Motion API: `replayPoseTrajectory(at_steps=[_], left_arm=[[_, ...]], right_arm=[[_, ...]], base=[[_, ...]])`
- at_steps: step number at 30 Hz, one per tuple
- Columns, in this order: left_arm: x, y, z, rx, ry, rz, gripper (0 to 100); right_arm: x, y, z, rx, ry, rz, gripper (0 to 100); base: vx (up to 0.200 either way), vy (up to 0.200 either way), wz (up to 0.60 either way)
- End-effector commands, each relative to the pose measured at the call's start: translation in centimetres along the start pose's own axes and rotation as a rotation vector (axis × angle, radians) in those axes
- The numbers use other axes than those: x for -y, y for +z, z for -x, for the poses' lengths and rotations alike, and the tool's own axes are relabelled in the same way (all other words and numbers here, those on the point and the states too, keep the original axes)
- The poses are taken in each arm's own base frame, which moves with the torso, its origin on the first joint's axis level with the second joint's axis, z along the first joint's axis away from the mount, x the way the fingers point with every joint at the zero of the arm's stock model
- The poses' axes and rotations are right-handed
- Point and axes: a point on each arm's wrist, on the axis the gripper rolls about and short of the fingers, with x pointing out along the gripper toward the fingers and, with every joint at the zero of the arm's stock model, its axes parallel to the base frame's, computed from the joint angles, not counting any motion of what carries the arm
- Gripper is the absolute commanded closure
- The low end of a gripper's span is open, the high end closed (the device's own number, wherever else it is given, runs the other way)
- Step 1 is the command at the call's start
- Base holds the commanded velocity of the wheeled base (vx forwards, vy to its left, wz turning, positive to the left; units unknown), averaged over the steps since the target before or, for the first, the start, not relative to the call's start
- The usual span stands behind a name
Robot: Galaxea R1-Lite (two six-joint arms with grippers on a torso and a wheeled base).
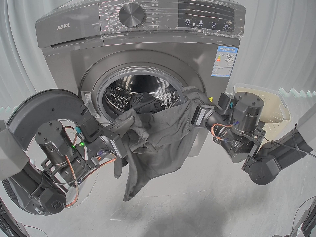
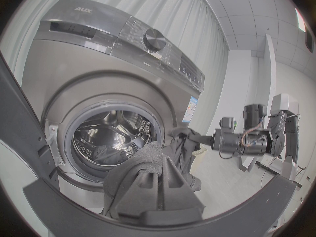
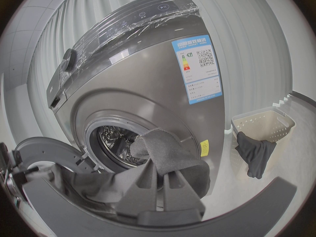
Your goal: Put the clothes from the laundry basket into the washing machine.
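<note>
Curtained room | washing machine (image 1: 141, 55) open | left hand (image 2: 160, 170), right hand (image 3: 159, 174) each clamp dark garment (image 1: 161, 129) before drum

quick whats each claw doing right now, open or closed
left claw: closed, holding one end of the dark grey fabric garment.
right claw: closed, holding the other end of the same garment.

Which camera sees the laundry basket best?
Right wrist view: the laundry basket shows nearly whole, a dark garment over its rim. Head view: half hidden behind the right arm. Left wrist view: barely a sliver.
</note>
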Motion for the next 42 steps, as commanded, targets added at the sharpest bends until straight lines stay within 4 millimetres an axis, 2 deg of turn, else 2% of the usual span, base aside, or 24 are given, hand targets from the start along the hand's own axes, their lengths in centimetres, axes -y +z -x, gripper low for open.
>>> replayPoseTrajectory(at_steps=[1,10,14,28,29,33,36,38,42], left_arm=[[0.3,1.5,0.5,0.052,-0.006,-0.003,100],[0.4,2.8,0.2,0.105,-0.014,-0.011,100],[0.5,3.2,-0.1,0.124,-0.022,-0.013,100],[0.1,3.6,-0.1,0.140,-0.015,-0.018,100],[0.1,3.6,-0.1,0.140,-0.017,-0.018,100],[0.2,3.7,0.0,0.140,-0.013,-0.020,100],[0.2,3.8,0.1,0.142,-0.014,-0.021,100],[0.2,3.8,0.1,0.143,-0.013,-0.024,100],[0.3,3.7,0.2,0.137,-0.014,-0.023,100]], right_arm=[[0.2,-0.7,0.5,-0.030,0.000,0.017,100],[1.0,-1.9,2.3,-0.105,0.032,0.044,100],[1.1,-1.7,2.8,-0.106,0.043,0.043,100],[2.4,-2.5,3.1,-0.141,0.012,0.060,100],[2.6,-2.8,3.0,-0.149,0.005,0.064,0],[3.3,-4.1,3.7,-0.214,-0.010,0.094,0],[4.0,-6.2,5.2,-0.309,-0.007,0.145,0],[4.7,-8.6,6.1,-0.400,0.019,0.208,0],[4.6,-10.1,6.3,-0.428,0.067,0.242,0]], base=[[0.000,0.000,0.00],[0.000,0.000,0.00],[0.000,0.000,0.00],[0.000,0.000,0.00],[0.000,0.000,0.00],[0.000,0.000,0.00],[0.000,0.000,0.00],[0.000,0.000,0.00],[0.000,0.000,0.00]])
